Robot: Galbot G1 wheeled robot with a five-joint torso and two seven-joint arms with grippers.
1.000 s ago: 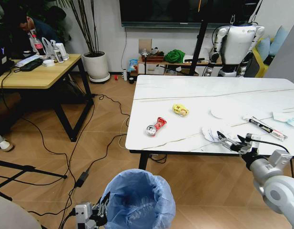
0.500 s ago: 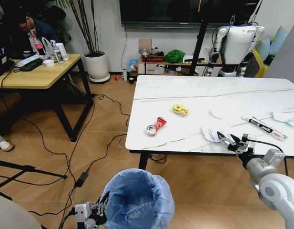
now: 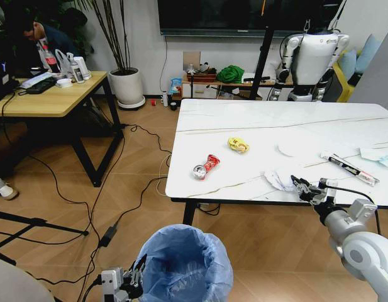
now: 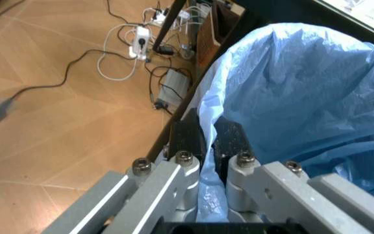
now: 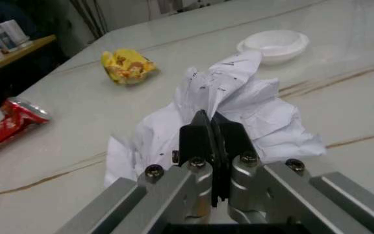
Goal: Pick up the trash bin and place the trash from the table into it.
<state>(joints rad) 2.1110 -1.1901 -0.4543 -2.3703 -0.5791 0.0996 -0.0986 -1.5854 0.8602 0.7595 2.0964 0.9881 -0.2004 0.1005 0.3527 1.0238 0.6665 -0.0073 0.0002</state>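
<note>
The trash bin (image 3: 184, 264), lined with a puffy light-blue bag (image 4: 310, 97), hangs low in front of me. My left gripper (image 3: 134, 277) is shut on the bag's rim, its fingertips (image 4: 188, 139) pinching the plastic. On the marble table (image 3: 256, 119), my right gripper (image 3: 300, 187) is shut on the crumpled white paper (image 3: 278, 179) near the front edge; the paper (image 5: 252, 97) bunches around the closed fingertips (image 5: 200, 134). Other trash lies further in: a crushed red can (image 3: 205, 167), a yellow wrapper (image 3: 238, 145), a white disc (image 3: 289, 148), a long thin wrapper (image 3: 348, 167) and a pale-blue tissue (image 3: 377, 155).
A tan wooden desk (image 3: 49, 100) stands at the left, with black cables (image 3: 118, 207) trailing over the floor between it and the table. A potted plant (image 3: 127, 85) and another white robot (image 3: 310, 60) stand by the back wall. Black stand legs (image 3: 30, 226) cross the floor at the left.
The right gripper's fingers have closed on the crumpled paper, which has bunched up toward them. The left gripper and the bin have hardly moved.
</note>
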